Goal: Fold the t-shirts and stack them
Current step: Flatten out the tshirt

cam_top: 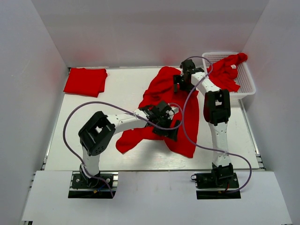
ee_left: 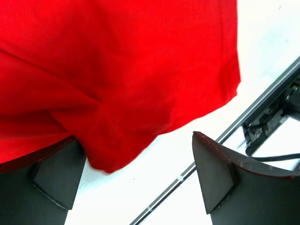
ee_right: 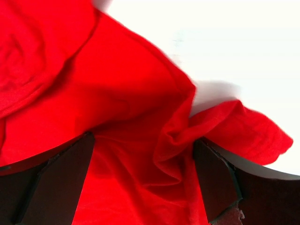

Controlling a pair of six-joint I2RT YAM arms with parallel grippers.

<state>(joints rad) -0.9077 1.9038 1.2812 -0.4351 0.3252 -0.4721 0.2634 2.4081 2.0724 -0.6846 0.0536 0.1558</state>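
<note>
A crumpled red t-shirt [cam_top: 161, 96] lies spread in the middle of the table. My left gripper [cam_top: 165, 121] hovers over its near part. In the left wrist view the left gripper [ee_left: 136, 183] is open, with bare white table between the fingers and the shirt's hem [ee_left: 117, 154] by the left finger [ee_left: 51, 180]. My right gripper [cam_top: 182, 80] is at the shirt's far edge. In the right wrist view it [ee_right: 140, 187] is open, with bunched red fabric [ee_right: 173, 140] lying between the wide-apart fingers. A folded red t-shirt [cam_top: 85, 80] lies at the far left. Another red t-shirt [cam_top: 227, 70] hangs in the basket.
A white lattice basket [cam_top: 247, 82] stands at the far right corner. White walls close the table on three sides. A dark rail [ee_left: 220, 138] runs along the table's edge in the left wrist view. Purple cables [cam_top: 70, 117] loop beside both arms.
</note>
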